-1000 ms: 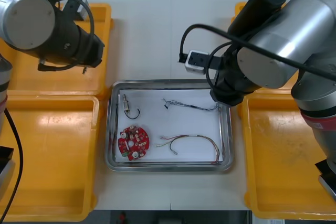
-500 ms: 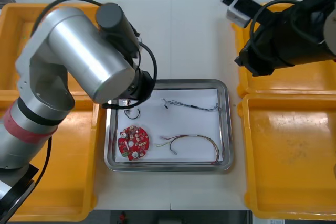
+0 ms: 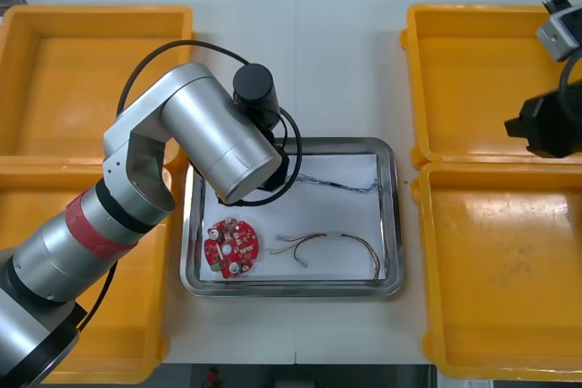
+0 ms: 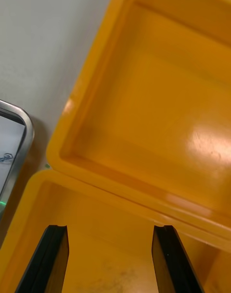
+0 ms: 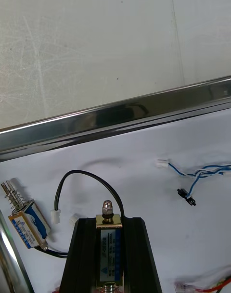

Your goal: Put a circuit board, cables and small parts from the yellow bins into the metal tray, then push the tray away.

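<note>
My left gripper (image 5: 109,224) is shut on a small metal part (image 5: 109,247) with a blue label, low over the white lining in the metal tray's (image 3: 392,215) far left corner. Beside its fingers lies another small metal part (image 5: 22,222) with a black cable (image 5: 91,177). The blue and white cable (image 3: 341,185) lies along the tray's far side, with the round red circuit board (image 3: 232,247) and the red and yellow cable (image 3: 332,244) nearer me. My left arm (image 3: 223,138) covers that corner in the front view. My right gripper (image 4: 110,261) is open over the right-hand bins.
Two yellow bins stand on the left (image 3: 91,79) (image 3: 82,270) and two on the right (image 3: 473,79) (image 3: 500,279), all looking bare inside. Bare table (image 3: 300,61) stretches beyond the tray's far rim (image 5: 120,116). The right arm (image 3: 550,124) hangs at the right edge.
The left arm has swung from the far left bin in over the tray's far left corner. The right arm has pulled back from the tray to the right edge.
</note>
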`<action>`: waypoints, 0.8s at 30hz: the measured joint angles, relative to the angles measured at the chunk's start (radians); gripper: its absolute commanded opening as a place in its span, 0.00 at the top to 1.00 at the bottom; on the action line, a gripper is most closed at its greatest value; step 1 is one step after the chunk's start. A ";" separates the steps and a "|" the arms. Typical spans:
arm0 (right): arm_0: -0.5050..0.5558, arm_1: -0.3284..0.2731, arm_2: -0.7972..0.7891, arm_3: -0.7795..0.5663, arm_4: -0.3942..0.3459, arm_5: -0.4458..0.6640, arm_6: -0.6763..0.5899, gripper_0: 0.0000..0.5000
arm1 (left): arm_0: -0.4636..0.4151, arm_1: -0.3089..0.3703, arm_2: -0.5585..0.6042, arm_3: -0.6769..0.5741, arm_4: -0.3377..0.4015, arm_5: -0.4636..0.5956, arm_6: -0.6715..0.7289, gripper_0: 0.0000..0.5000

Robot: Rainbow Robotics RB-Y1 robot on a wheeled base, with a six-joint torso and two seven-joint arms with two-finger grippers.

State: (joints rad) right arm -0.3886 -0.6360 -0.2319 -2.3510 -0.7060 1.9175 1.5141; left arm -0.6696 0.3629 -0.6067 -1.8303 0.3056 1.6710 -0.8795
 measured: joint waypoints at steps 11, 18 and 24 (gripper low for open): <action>0.175 -0.008 -0.094 -0.003 -0.011 0.000 -0.107 0.00 | 0.036 -0.001 -0.022 0.048 -0.041 -0.099 0.031 0.98; 0.260 -0.008 -0.125 -0.004 -0.024 0.000 -0.127 0.00 | 0.062 -0.001 -0.022 0.048 -0.059 -0.115 0.031 0.23; 0.297 -0.008 -0.140 -0.004 -0.032 0.000 -0.156 0.00 | 0.062 -0.001 -0.022 0.048 -0.070 -0.115 0.031 0.00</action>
State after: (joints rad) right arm -0.0917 -0.6442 -0.3715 -2.3547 -0.7377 1.9175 1.3579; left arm -0.6075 0.3622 -0.6284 -1.7821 0.2357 1.5557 -0.8486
